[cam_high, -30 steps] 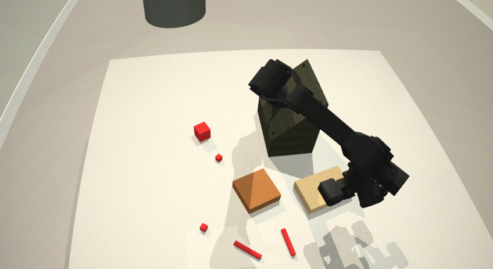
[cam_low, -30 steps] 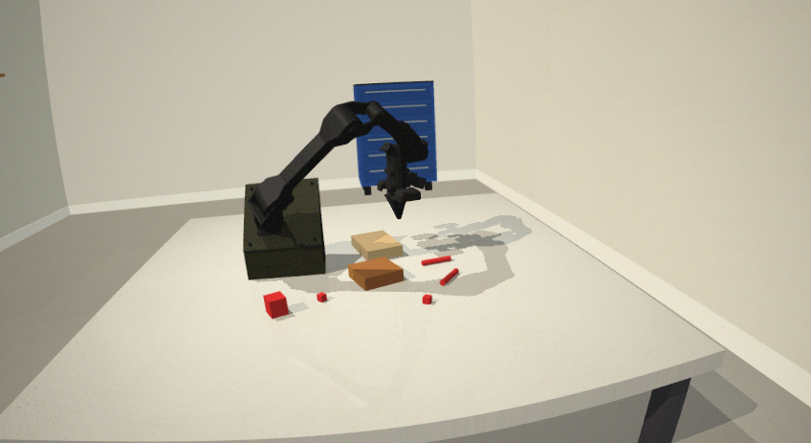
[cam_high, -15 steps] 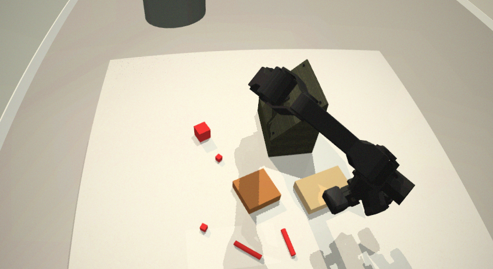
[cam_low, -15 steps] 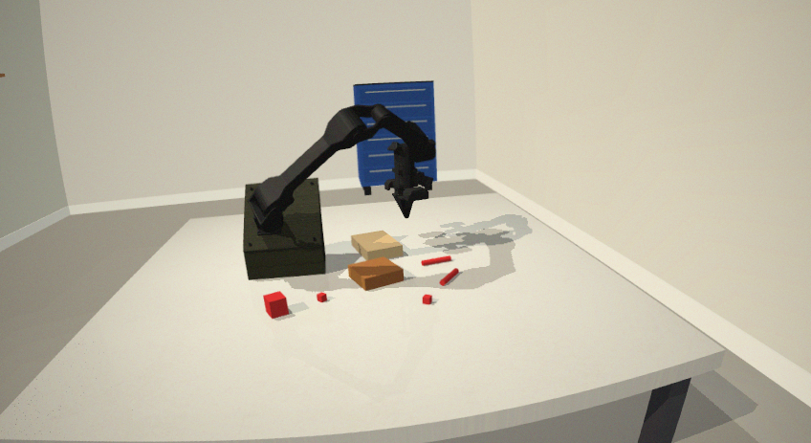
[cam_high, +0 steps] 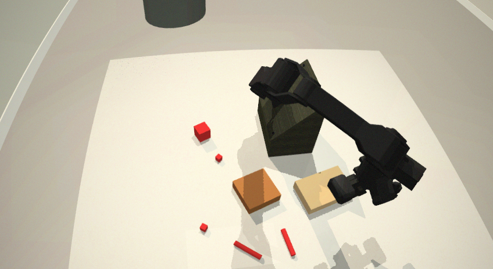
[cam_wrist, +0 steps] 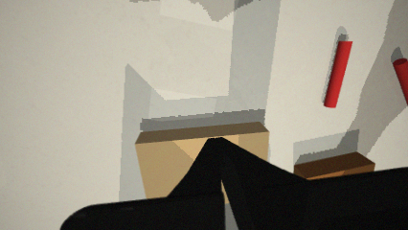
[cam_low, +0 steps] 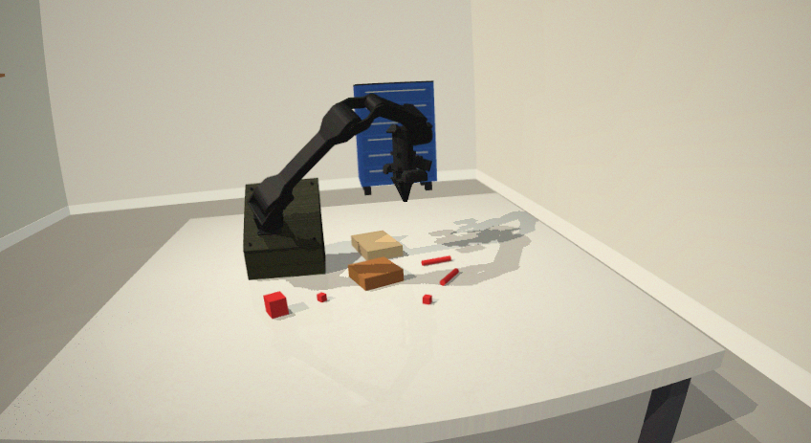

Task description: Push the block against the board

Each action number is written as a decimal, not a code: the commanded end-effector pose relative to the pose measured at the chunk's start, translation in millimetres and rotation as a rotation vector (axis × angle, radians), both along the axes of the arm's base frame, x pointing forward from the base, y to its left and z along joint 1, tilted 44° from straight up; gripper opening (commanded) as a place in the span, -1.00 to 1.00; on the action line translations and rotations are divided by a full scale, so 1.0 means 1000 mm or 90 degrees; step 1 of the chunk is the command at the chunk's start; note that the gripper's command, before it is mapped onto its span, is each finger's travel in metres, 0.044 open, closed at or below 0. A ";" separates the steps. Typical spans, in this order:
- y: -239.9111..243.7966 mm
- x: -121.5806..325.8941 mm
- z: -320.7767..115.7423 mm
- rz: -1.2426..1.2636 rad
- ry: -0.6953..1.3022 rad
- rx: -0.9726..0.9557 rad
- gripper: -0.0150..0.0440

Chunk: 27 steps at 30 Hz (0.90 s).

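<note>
The square block, orange-brown (cam_high: 256,192) (cam_low: 369,269) (cam_wrist: 334,164), lies flat on the table, partly in the arm's shadow. The board, pale tan and longer (cam_high: 309,192) (cam_low: 375,242) (cam_wrist: 163,168), lies flat beside it, on the right in the top view and behind it in the exterior view. A strip of table shows between them, so they are apart. My gripper (cam_low: 405,200) (cam_wrist: 215,145) is shut and empty, fingers pointing down. It is above the table and touches neither part. The arm hides the board's right end in the top view. Gripper parts hide much of both in the wrist view.
Two red rods (cam_high: 288,242) (cam_high: 247,250) (cam_low: 435,260) (cam_low: 449,276) (cam_wrist: 338,74) lie in front of the parts. A large red cube (cam_high: 202,131) (cam_low: 275,305) and two small ones (cam_high: 218,158) (cam_high: 203,227) (cam_low: 321,297) (cam_low: 427,299) lie around the block. The dark base box (cam_high: 293,142) (cam_low: 284,263) stands behind.
</note>
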<state>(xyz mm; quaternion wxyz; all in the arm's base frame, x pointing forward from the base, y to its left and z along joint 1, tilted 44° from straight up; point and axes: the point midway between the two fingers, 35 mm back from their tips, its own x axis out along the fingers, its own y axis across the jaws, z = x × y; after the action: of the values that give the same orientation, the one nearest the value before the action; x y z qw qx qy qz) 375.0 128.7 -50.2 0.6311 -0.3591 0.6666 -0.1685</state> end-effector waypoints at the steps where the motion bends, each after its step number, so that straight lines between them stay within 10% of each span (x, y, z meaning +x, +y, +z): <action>1: 0.001 0.000 0.001 -0.003 -0.002 0.003 -0.49; 27: -0.014 -0.001 0.014 0.002 0.000 0.003 -0.49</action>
<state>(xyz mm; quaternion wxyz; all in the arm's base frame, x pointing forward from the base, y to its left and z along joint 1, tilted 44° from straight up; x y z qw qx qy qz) 374.8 127.3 -47.8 0.6329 -0.3576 0.6660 -0.1674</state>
